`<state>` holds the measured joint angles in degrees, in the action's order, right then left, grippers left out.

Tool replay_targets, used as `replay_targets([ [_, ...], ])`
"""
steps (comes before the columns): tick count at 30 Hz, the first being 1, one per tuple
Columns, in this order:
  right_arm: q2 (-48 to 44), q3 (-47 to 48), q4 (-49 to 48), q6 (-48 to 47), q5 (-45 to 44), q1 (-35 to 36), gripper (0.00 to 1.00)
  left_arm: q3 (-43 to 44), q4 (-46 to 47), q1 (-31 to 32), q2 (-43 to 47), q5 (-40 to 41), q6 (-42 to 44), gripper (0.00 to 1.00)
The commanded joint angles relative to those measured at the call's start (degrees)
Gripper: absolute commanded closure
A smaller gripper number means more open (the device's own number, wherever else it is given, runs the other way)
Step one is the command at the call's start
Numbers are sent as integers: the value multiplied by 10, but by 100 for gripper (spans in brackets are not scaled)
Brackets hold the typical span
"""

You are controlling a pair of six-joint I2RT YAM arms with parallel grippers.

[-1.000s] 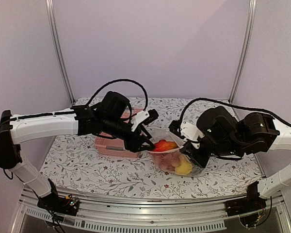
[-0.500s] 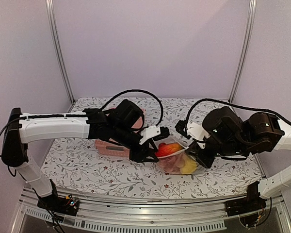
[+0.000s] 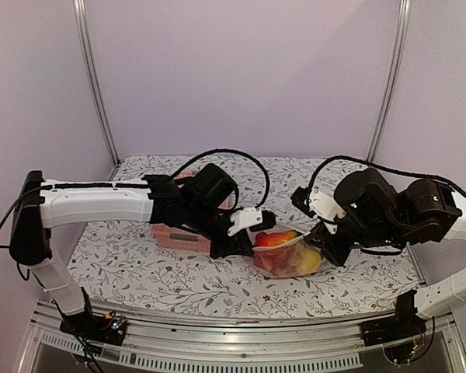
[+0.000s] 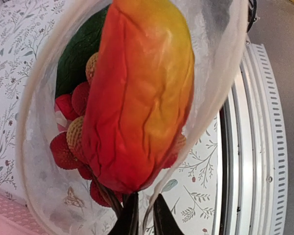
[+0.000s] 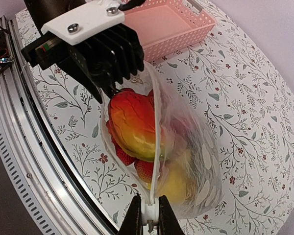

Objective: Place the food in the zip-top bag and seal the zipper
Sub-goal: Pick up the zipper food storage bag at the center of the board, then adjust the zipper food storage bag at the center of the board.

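The bag [image 3: 266, 266], holding the food [image 3: 297, 263] mid-table, is pinched at its mouth by both closed grippers: the left gripper [image 3: 245, 245] at nine o'clock, the right gripper [image 3: 325, 247] at three. The zipper [image 5: 158, 147] should be drawn taut before pressing. It is blocked by a bulging pepper [image 3: 272, 238]. A basket [image 3: 179, 235] is set at nine o'clock.

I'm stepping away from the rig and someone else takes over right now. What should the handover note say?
Left gripper: jaws shut on the zip-top bag rim at one end of its mouth.
Right gripper: jaws shut on the zipper at the opposite end.
Things: red-orange pepper sits in the mouth, over the rest of the food inside; bag is held up by both grippers near the pink basket.
Done: food looks bagged.
Left: mouth gapes; likely push the pepper deeper, then press the zipper shut.
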<state>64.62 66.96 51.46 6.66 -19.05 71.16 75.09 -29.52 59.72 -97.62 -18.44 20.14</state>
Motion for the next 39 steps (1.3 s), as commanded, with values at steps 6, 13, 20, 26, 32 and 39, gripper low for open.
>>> replay_targets([
  [6, -7, 8, -34, 9, 16, -20, 100, 26, -8, 7, 18, -30, -27, 65],
  [13, -7, 11, -39, 2, 27, -34, 100, 29, -20, 7, -4, -6, -17, 88],
  [20, -6, 10, -44, -3, 35, -37, 99, 80, -43, 7, 14, 19, -31, 100],
  [26, -11, 11, -60, 2, 44, -50, 98, 95, -66, 8, 55, 60, -55, 100],
  [32, -21, 8, -74, 0, 34, -72, 99, 165, -136, 20, 26, 101, -79, 100],
  [39, -23, -16, -102, -22, 35, -91, 100, 165, -130, 29, 17, 166, -106, 100],
])
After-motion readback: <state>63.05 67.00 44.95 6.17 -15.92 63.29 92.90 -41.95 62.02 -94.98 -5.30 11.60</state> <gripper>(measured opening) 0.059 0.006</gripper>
